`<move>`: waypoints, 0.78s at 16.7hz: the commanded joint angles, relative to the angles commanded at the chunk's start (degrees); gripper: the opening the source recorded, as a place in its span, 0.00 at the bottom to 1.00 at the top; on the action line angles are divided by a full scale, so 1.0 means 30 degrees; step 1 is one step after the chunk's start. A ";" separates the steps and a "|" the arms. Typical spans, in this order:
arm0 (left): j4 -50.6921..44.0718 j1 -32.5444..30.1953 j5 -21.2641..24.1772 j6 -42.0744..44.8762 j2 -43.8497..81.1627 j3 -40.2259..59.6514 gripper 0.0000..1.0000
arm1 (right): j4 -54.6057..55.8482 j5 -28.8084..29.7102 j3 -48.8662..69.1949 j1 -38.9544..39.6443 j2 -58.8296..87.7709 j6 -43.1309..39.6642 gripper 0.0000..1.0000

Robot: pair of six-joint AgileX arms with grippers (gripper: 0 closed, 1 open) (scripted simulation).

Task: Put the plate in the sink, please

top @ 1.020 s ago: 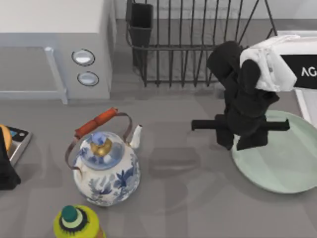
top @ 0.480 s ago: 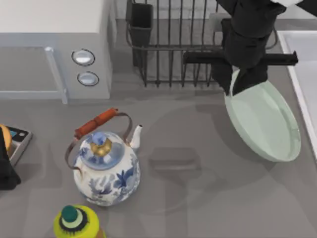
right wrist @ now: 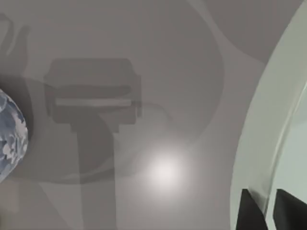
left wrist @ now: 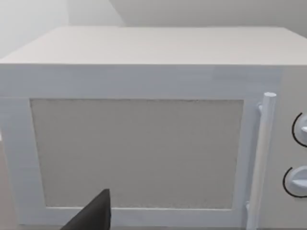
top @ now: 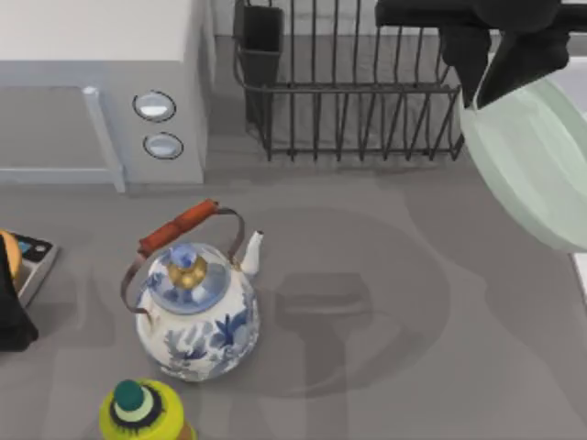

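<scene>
At the upper right of the top view, the right pincer [top: 488,78] grips the near rim of the plate [top: 537,165], its two dark fingers closed on the edge. The pale mint-green plate hangs tilted in the air above the bench [top: 367,302], its far side running off the right edge of the frame. In the right wrist view the plate's rim [right wrist: 259,124] curves down the right side, and two black fingertips [right wrist: 249,211] pinch it at the lower right corner. A thin pale strip at the right edge of the top view, below the plate, may be the sink [top: 581,275], though too little of it shows to be sure.

A black wire dish rack [top: 353,82] stands at the top centre, just left of the plate. A white microwave [top: 101,92] fills the upper left. A blue-and-white teapot [top: 194,316] sits at lower left, with a yellow-green bottle [top: 142,412] below it.

The left arm rests at the left edge of the frame; its pincer's state cannot be told.
</scene>
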 joint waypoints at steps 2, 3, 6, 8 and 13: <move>0.0000 0.0000 0.0000 0.0000 0.0000 0.0000 1.00 | -0.0287 -0.0001 0.0287 -0.0017 -0.0028 -0.0018 0.00; 0.0000 0.0000 0.0000 0.0000 0.0000 0.0000 1.00 | -0.0287 -0.0001 0.0287 -0.0017 -0.0028 -0.0018 0.00; 0.0000 0.0000 0.0000 0.0000 0.0000 0.0000 1.00 | 0.0129 -0.0113 0.3909 0.0150 0.1832 -0.0039 0.00; 0.0000 0.0000 0.0000 0.0000 0.0000 0.0000 1.00 | 0.0167 -0.0118 0.4307 -0.0518 0.2504 -0.0713 0.00; 0.0000 0.0000 0.0000 0.0000 0.0000 0.0000 1.00 | 0.0584 -0.0155 0.6342 -0.5495 0.6755 -0.5599 0.00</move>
